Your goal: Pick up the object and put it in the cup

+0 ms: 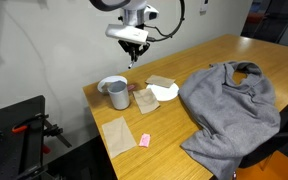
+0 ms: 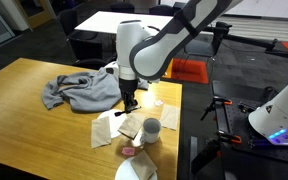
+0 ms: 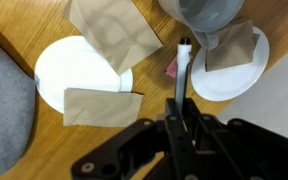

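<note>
My gripper [image 3: 181,120] is shut on the slim white marker pen [image 3: 184,70], whose black end [image 3: 186,43] points away from the jaws. The pale grey-blue cup [image 3: 209,12] is at the top edge of the wrist view, just beyond the pen's tip. In both exterior views the gripper [image 1: 134,48] [image 2: 130,100] hangs in the air above the table, with the pen [image 1: 134,60] pointing down. The cup [image 1: 117,93] [image 2: 151,130] stands upright near the table edge, below and slightly to the side of the gripper.
A grey cloth [image 1: 229,105] [image 2: 82,90] lies bunched on the wooden table. A flat white dish [image 1: 165,92] [image 3: 79,75], brown paper napkins [image 1: 118,135] [image 3: 99,105] and a small pink block [image 1: 144,139] [image 3: 171,68] lie around the cup. A second white disc [image 3: 229,75] lies under the cup's side.
</note>
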Robot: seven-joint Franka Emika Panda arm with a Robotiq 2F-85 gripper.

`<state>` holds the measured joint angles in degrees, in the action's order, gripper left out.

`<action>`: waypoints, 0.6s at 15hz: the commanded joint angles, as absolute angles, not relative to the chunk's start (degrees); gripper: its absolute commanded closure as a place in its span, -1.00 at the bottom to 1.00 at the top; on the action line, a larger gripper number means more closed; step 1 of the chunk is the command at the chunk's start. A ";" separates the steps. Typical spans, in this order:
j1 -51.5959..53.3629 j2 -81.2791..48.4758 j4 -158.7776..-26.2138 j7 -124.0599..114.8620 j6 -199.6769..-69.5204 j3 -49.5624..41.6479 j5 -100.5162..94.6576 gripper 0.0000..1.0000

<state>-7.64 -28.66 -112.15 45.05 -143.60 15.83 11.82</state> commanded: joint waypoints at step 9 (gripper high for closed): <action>-15.08 -28.99 -112.94 84.04 -142.53 24.28 33.95 0.94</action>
